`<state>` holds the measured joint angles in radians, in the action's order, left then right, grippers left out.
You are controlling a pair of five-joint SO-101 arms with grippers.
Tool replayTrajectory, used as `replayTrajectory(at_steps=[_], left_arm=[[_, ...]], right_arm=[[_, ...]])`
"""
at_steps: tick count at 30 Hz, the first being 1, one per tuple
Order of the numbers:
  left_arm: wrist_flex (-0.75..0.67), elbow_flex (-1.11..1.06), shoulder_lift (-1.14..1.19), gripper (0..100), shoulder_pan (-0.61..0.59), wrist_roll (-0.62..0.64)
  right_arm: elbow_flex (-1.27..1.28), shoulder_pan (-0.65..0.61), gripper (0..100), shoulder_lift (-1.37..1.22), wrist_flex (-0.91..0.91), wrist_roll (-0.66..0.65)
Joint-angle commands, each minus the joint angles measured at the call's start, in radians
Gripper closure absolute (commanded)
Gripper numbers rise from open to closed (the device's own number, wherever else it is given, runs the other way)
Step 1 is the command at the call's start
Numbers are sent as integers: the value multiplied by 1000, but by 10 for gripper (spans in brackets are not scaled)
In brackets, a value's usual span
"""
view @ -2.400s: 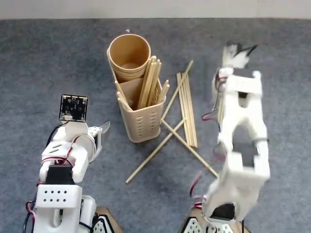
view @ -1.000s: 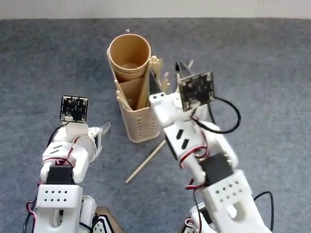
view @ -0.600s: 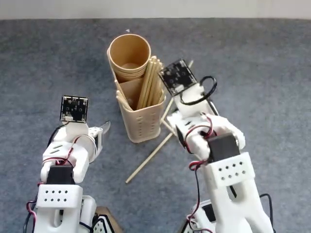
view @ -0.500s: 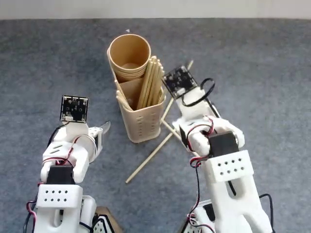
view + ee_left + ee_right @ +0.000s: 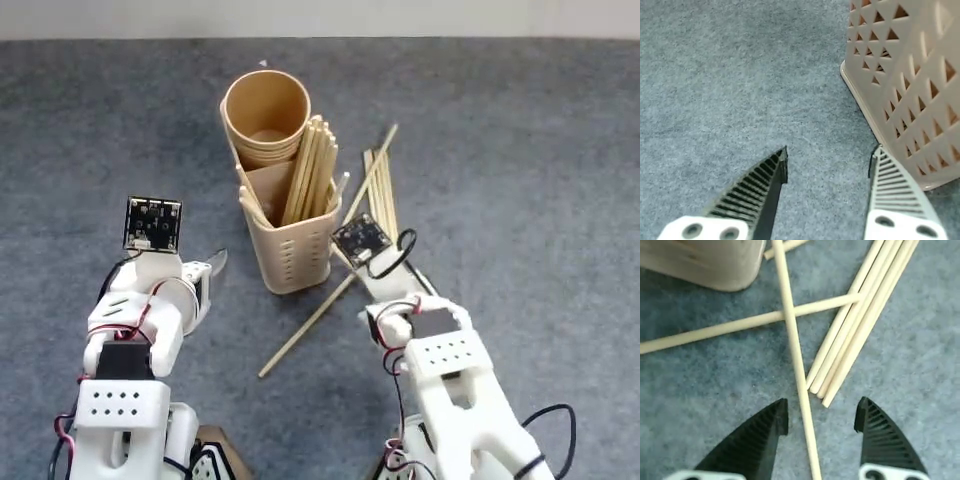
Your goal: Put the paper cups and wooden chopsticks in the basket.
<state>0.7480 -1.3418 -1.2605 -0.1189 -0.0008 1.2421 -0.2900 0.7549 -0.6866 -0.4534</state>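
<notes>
While the right arm crouches over loose chopsticks (image 5: 855,330), right gripper (image 5: 822,405) stands partly open, empty. Left gripper (image 5: 831,152), beside the basket (image 5: 900,75), partly open, empty.

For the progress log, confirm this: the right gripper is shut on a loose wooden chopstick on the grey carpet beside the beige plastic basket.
Not shut: the right wrist view shows the right gripper open, jaws apart over the loose wooden chopstick, which lies on the grey carpet beside the beige plastic basket.
</notes>
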Motion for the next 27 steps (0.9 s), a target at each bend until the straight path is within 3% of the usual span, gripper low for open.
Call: replayTrajectory(at_steps=[1,11,27], left_arm=[[-15,8,-18,737,8,6],[-15,8,-18,737,8,6],[-15,8,-16,737,13,6]], right_arm=[[-47,33,779,-136,38,-11],[-294,199,779,-565,147,12],[-668,240,779,-826,142,72]])
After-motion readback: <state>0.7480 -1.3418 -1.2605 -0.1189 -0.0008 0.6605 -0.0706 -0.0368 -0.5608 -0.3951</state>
